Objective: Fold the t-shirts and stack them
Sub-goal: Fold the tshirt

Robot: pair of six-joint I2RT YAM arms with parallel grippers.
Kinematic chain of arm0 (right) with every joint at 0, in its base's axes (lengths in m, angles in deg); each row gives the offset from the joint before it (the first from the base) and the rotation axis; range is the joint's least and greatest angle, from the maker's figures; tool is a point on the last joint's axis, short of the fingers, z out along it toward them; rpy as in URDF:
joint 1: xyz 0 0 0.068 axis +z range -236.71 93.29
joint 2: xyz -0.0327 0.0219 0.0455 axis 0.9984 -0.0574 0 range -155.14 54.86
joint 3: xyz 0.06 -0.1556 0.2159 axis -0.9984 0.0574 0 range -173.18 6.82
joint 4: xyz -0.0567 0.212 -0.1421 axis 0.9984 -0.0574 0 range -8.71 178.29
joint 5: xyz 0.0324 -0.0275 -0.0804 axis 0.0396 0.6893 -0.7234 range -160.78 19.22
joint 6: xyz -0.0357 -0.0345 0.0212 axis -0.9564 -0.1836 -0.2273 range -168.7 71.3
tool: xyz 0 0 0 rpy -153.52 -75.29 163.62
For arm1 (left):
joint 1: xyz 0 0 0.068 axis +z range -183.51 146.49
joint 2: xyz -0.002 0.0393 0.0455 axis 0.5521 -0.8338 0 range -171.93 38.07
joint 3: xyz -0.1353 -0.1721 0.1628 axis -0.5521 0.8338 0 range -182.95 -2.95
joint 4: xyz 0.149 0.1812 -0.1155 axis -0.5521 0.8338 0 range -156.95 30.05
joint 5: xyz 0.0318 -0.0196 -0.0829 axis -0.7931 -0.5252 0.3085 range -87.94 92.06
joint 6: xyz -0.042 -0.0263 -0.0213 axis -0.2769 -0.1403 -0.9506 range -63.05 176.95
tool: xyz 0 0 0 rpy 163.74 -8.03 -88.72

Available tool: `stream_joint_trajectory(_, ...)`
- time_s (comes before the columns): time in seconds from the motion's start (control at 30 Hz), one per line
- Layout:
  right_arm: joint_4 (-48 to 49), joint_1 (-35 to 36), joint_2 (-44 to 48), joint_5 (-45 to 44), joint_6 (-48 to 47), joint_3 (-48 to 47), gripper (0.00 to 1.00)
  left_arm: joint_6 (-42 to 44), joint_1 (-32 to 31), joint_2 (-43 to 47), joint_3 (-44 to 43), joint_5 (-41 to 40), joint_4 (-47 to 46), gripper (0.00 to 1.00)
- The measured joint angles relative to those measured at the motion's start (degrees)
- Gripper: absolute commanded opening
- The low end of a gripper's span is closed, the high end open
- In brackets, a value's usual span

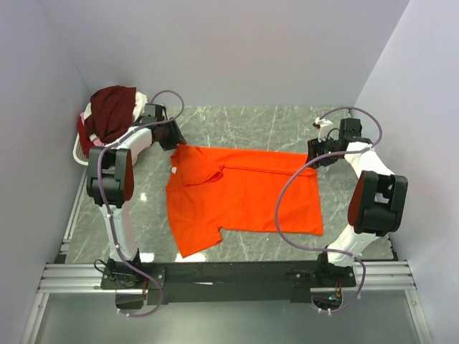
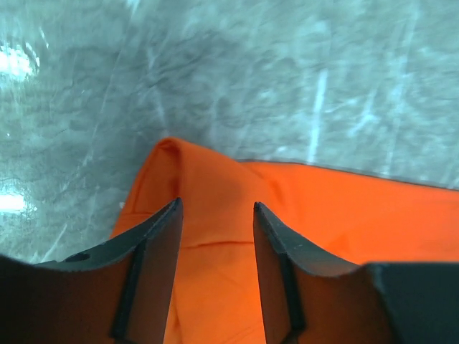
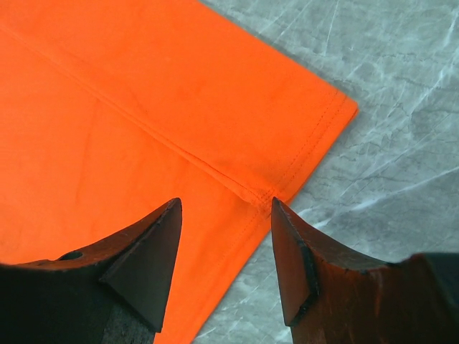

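A bright orange t-shirt [image 1: 240, 193] lies spread on the grey marble table, its far edge folded over. My left gripper [image 1: 174, 141] is open over the shirt's far left corner; the left wrist view shows orange cloth [image 2: 215, 236] between the spread fingers. My right gripper [image 1: 314, 159] is open over the shirt's far right corner; the right wrist view shows the stitched hem corner [image 3: 287, 172] between its fingers. A dark maroon t-shirt [image 1: 113, 107] lies on top of the heap in the white wire basket [image 1: 79, 147] at the far left, with white cloth showing beside it.
The grey marble table [image 1: 251, 122] runs back to the far wall. White walls close in left, right and behind. The black arm mounting rail [image 1: 229, 276] lies along the near edge. A cable loops from the right arm over the shirt.
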Motion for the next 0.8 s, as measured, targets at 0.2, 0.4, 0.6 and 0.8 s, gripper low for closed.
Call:
stream_joint_trajectory(0.2,0.0,0.0,-0.5,0.2,0.4,0.0,0.60,-0.9,0.8,-2.5,-3.0,0.0,1.8,0.48)
stream_joint_trajectory(0.4,0.0,0.0,-0.7,0.3,1.1,0.0,0.60,-1.0,1.4,-3.1,-4.4,0.6,1.6,0.47)
stream_joint_trajectory(0.6,-0.1,0.0,-0.7,0.3,1.3,0.0,0.60,-1.1,1.4,-4.8,-4.4,0.9,1.7,0.45)
stream_joint_trajectory(0.8,-0.1,0.0,-0.7,0.3,1.5,0.0,0.60,-1.4,1.4,-6.1,-4.7,1.8,1.7,0.40)
